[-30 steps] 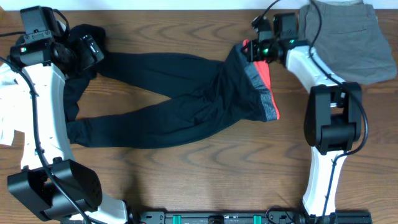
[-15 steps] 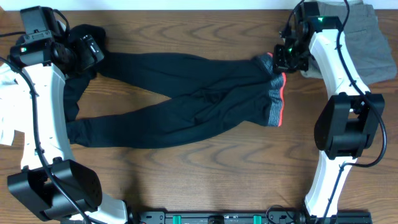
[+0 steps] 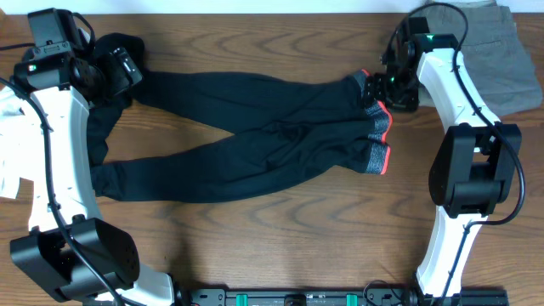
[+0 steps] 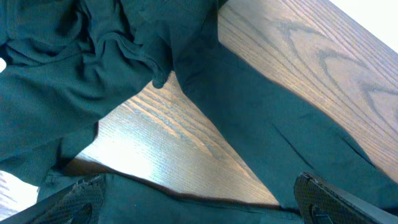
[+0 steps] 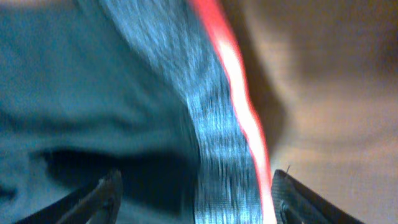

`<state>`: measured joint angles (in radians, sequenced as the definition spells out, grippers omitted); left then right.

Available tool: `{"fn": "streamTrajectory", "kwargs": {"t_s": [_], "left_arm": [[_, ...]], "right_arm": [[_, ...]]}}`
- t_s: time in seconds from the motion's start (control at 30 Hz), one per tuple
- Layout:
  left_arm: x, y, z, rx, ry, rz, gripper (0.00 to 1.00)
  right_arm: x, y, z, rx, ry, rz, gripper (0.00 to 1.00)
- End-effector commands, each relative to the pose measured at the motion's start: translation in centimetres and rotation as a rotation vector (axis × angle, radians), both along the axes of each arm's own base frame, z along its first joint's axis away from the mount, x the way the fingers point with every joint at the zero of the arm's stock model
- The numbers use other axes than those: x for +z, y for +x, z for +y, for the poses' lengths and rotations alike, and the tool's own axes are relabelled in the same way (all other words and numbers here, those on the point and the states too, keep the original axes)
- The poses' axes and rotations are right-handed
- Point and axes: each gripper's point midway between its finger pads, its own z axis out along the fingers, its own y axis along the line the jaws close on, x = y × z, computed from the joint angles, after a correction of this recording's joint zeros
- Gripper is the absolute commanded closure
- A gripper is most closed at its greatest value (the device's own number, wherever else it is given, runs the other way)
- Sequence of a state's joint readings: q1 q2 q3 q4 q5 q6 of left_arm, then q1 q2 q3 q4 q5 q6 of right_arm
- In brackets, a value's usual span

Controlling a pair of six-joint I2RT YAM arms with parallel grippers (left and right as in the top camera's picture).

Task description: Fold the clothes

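The wooden table [image 3: 280, 229] fills my overhead view. Across it lie the black trousers [image 3: 255, 140], legs running left and waist to the right; the near leg passes under my left arm. In the far right corner sit grey shorts [image 3: 497, 59], partly covered by my right arm. Far left, a black garment [image 3: 115, 44] is bunched just beside the left gripper [image 4: 200, 202], whose fingers are spread wide above the trouser legs, gripping nothing. The right gripper [image 5: 199, 198] hangs over the far end of the grey-and-coral waistband [image 3: 379, 140], fingers apart, the band beneath them unclamped. A sliver of white cloth [image 3: 7, 174] shows at the left edge.
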<state>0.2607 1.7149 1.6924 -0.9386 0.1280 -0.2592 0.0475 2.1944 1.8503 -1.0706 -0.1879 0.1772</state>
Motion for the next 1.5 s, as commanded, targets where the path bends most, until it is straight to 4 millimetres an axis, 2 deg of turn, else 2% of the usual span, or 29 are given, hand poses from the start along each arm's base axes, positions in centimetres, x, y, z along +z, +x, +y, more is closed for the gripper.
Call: {"fn": "streamTrajectory", "kwargs": {"t_s": [0.0, 0.1, 0.23, 0.47, 0.63, 0.77, 0.93, 1.03, 1.2, 1.47], "left_arm": [[-0.4, -0.1, 0.1, 0.005, -0.005, 0.012, 0.02], [-0.4, -0.1, 0.1, 0.006, -0.005, 0.012, 0.02], [-0.4, -0.1, 0.0, 0.005, -0.006, 0.013, 0.02], [-0.5, -0.1, 0.1, 0.006, -0.006, 0.014, 0.02], [-0.9, 0.0, 0.1, 0.006, -0.009, 0.024, 0.02], [-1.4, 0.1, 0.1, 0.006, -0.012, 0.036, 0.02], [-2.3, 0.3, 0.1, 0.006, -0.018, 0.057, 0.02], [-2.8, 0.4, 0.2, 0.006, -0.021, 0.069, 0.02], [-3.1, 0.4, 0.2, 0.006, -0.023, 0.075, 0.02], [-3.1, 0.4, 0.2, 0.006, -0.023, 0.075, 0.02]], "right_arm": [[3.4, 3.4, -0.9, -0.003, -0.002, -0.183, 0.25], [3.7, 6.4, -0.9, 0.01, 0.016, -0.302, 0.23], [2.9, 8.4, 0.1, 0.08, 0.052, -0.375, 0.28], [0.0, 9.3, 1.2, 0.14, 0.099, -0.376, 0.44], [-2.8, 9.5, 1.5, 0.145, 0.126, -0.351, 0.43], [-3.9, 9.7, 1.5, 0.145, 0.126, -0.343, 0.48], [-3.6, 10.3, 1.7, 0.147, 0.137, -0.372, 0.7], [-3.3, 10.2, 2.2, 0.156, 0.174, -0.377, 0.76], [-3.4, 10.2, 2.1, 0.155, 0.174, -0.374, 0.99], [-1.9, 11.4, 2.4, 0.162, 0.193, -0.429, 0.99]]}}
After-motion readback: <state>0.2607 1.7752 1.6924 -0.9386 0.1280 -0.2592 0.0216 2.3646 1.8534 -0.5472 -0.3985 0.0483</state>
